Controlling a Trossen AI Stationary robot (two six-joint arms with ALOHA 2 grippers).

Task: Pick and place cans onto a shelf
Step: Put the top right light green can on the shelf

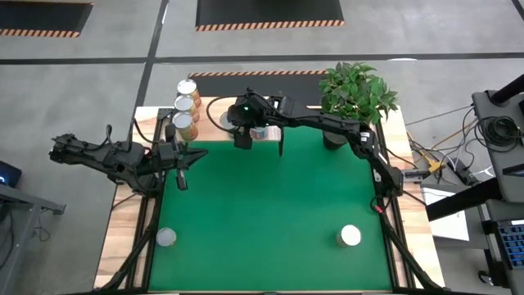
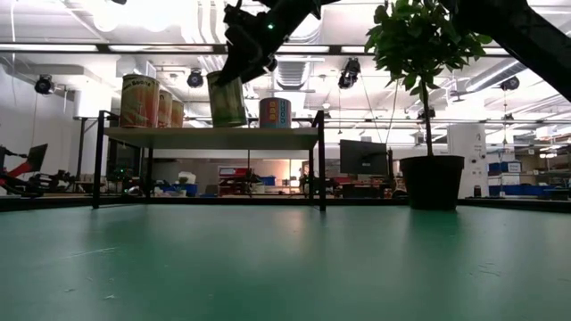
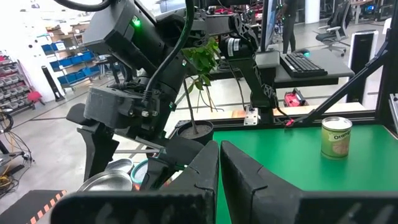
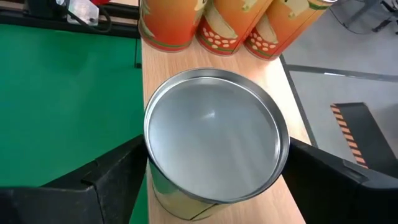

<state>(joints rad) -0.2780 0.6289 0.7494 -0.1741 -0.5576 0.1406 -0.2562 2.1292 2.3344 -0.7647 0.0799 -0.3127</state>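
Observation:
The shelf [image 1: 214, 105], a wood plank on black legs, stands at the table's far left. Three orange-labelled cans [image 1: 186, 105] stand in a row at its left end, and one more can [image 2: 275, 112] stands near its right end. My right gripper [image 1: 242, 138] is over the shelf, shut on a can [image 4: 214, 143] with a silvery top. Two cans [image 1: 167, 238] [image 1: 350, 236] stand on the green mat near the front edge. My left gripper [image 1: 182, 164] waits shut at the table's left, just in front of the shelf. My right gripper pinches the can's two opposite sides [image 4: 152, 186] between its two fingers [image 4: 112, 180], near the can's top. The fingers come from above, slanting. The can [image 2: 227, 98] is tilted just over the shelf top; whether its bottom rim touches the plank I cannot tell.
A dark plant pot [image 1: 336, 138] with a leafy plant stands at the far right of the table. The green mat [image 1: 270, 213] lies open between the shelf and the two front cans. The three orange cans [image 4: 236, 25] stand close beyond the held can.

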